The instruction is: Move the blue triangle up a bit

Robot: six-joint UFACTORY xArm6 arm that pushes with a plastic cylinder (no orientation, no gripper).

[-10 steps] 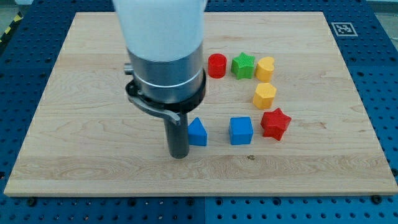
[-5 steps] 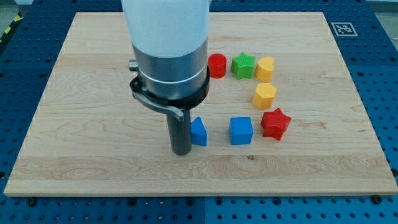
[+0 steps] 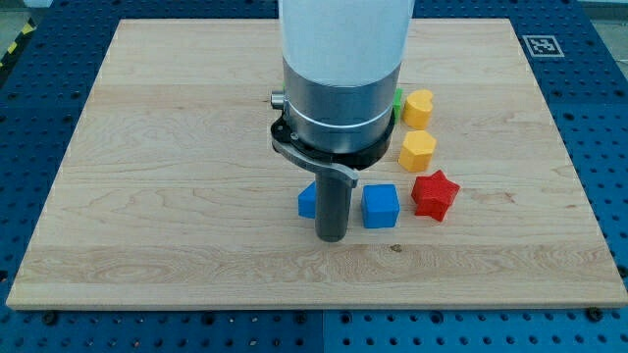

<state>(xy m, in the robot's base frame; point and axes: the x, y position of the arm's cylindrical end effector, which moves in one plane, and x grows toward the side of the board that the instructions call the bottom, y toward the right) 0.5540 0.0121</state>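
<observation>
Near the middle of the wooden board (image 3: 147, 147), a little toward its bottom edge, my tip (image 3: 332, 237) rests on the surface, just below and slightly right of the blue triangle (image 3: 307, 201). The rod stands in front of that block and hides its right part, so only a blue sliver shows to the rod's left; whether the two touch I cannot tell. I carry no jaws, only the straight dark rod, so nothing is clasped.

Just right of the rod sits the blue cube (image 3: 380, 206), apart from the triangle with the rod between them. Further toward the board's right edge, and close beside the cube, is the red star (image 3: 435, 194). Above the star lies a yellow hexagonal block (image 3: 417, 151), and above that, nearer the top edge, a second yellow block (image 3: 419, 107) whose shape I cannot make out with certainty. A small bit of a green block (image 3: 397, 98) peeps out beside the arm's silver and white body (image 3: 339, 69), which covers the rest of it and whatever lies behind.

At the top right corner, off the board, a square black and white marker (image 3: 541, 45) sits on the blue perforated bench (image 3: 599, 118).
</observation>
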